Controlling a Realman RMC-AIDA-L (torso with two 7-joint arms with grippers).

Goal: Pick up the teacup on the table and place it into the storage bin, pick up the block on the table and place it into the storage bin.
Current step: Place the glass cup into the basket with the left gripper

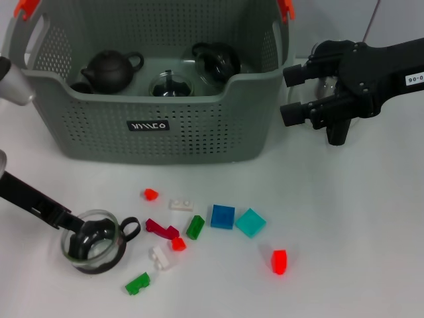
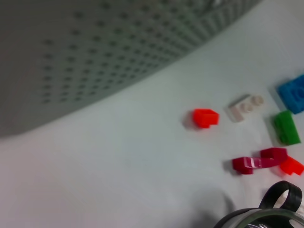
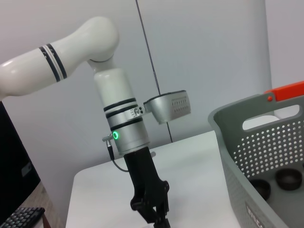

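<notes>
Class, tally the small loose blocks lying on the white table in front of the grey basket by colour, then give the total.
Red or orange-red blocks: 3
Dark red (maroon) blocks: 1
White blocks: 2
Green blocks: 2
Blue square blocks: 1
Teal square blocks: 1
Total: 10

I can read only two markings. On the front wall of the storage bin point(image 1: 99, 126) there is a small black label point(image 1: 148, 125) with white letters; they appear upside down or mirrored from the head view, and I cannot make a sure word from them. On the right arm point(image 1: 391, 63) there is a small white sticker point(image 1: 415, 78) that shows "90-0", cut by the picture edge.
</notes>
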